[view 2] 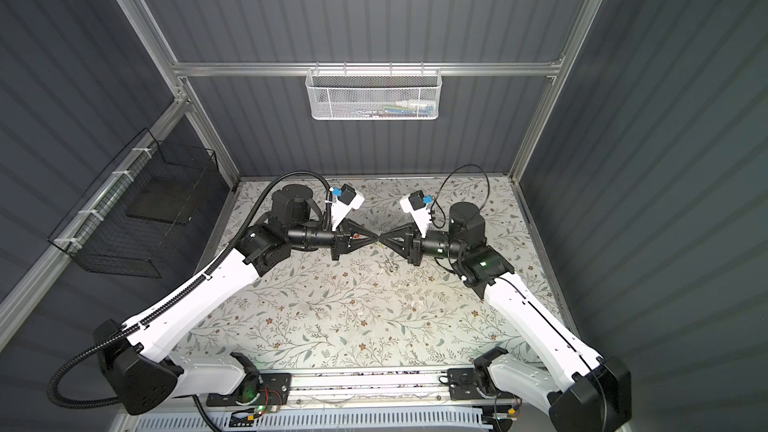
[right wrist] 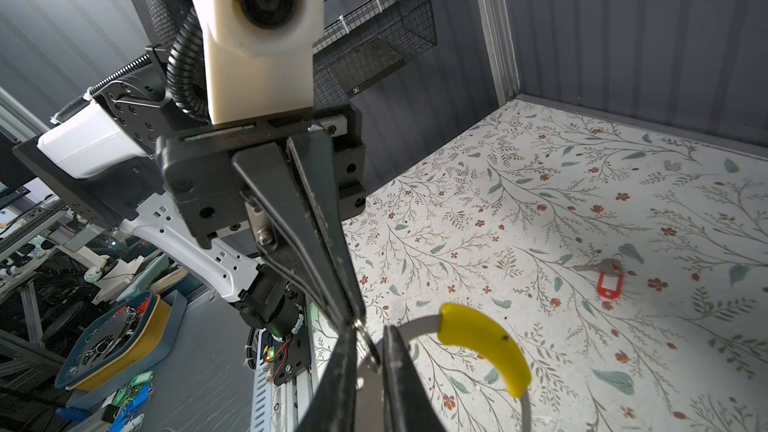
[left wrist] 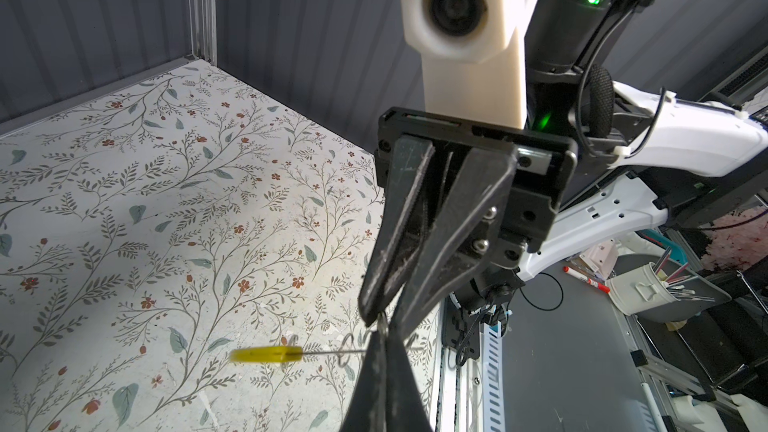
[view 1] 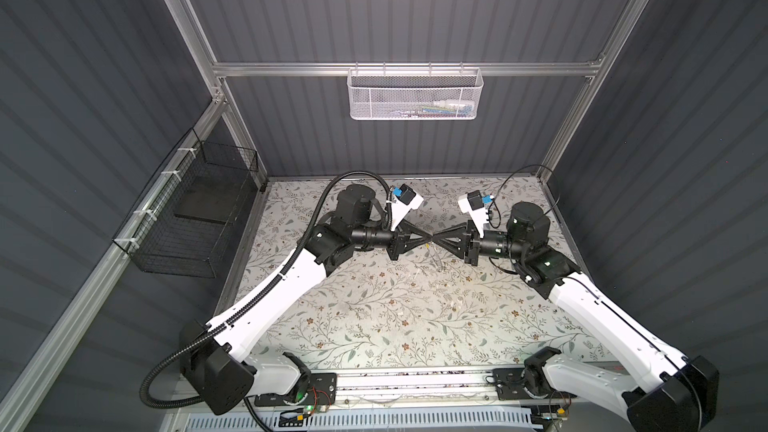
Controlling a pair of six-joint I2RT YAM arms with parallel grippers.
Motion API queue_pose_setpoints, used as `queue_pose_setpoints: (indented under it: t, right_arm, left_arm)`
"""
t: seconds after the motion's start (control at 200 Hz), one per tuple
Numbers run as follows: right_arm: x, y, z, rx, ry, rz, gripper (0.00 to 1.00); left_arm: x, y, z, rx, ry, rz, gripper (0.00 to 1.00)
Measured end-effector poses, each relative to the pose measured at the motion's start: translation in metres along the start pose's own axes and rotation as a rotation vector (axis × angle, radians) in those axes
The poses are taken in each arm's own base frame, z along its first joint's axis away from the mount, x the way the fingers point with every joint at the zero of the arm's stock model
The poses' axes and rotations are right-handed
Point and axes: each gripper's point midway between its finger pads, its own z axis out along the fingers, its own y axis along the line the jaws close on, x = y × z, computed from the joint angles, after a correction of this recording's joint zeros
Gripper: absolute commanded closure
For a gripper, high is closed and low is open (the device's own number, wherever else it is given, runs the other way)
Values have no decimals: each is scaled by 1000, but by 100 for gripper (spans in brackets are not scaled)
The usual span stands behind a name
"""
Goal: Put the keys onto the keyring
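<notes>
Both grippers meet tip to tip above the middle of the floral table. The keyring (right wrist: 482, 342), a thin grey hoop with a yellow curved section, hangs at the meeting point (view 1: 434, 257) (view 2: 387, 261) and shows edge-on in the left wrist view (left wrist: 266, 354). My left gripper (left wrist: 382, 328) (view 1: 428, 240) is shut on a small metal ring (left wrist: 382, 321) at its tip. My right gripper (right wrist: 371, 332) (view 1: 437, 240) has its jaws close on either side of the hoop's grey band. The keys (right wrist: 609, 274), one silvery key with a red tag, lie on the table apart from both grippers.
A white mesh basket (view 1: 415, 95) hangs on the back rail. A black wire basket (view 1: 187, 209) is fixed to the left wall. Grey walls enclose the table (view 1: 395, 317) on three sides. Beyond the front rail stands a blue tray of metal tools.
</notes>
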Motion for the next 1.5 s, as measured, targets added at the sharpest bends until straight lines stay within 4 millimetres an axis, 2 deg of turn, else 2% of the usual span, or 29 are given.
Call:
queue_pose_setpoints:
  t: [0.1,0.15,0.25,0.385,0.44,0.69,0.81,0.996,1.206,1.501]
  right_arm:
    - [1,0,0,-6,2,5,85]
    - [1,1,0,-11,4,9,92]
    - [1,3,0,-24,4,9,100]
    - [-1,3,0,-21,-9,9,100]
    - [-2,3,-1,-14,-24,7,100]
    - [-8,3,-7,-8,-143,30,100]
    - [-12,4,-9,-26,-204,64,100]
    - [-33,11,-13,-73,-309,82,100]
    - [-48,18,-16,-120,-368,99,100]
    - [-50,23,-17,-142,-382,102,100]
  left_arm:
    - [0,-1,0,3,1,-1,100]
    - [0,-1,0,7,1,0,100]
    - [-1,-1,-1,11,-2,-7,100]
    - [-3,0,0,13,-9,-13,100]
    - [-5,0,0,14,-17,-21,91]
    - [-14,7,-3,-35,-156,-86,78]
    - [-20,5,-16,-61,-256,-107,77]
    - [-35,-1,-28,-51,-375,-121,75]
    - [-43,-2,-27,-19,-419,-144,75]
    - [-47,-2,-16,54,-429,-166,78]
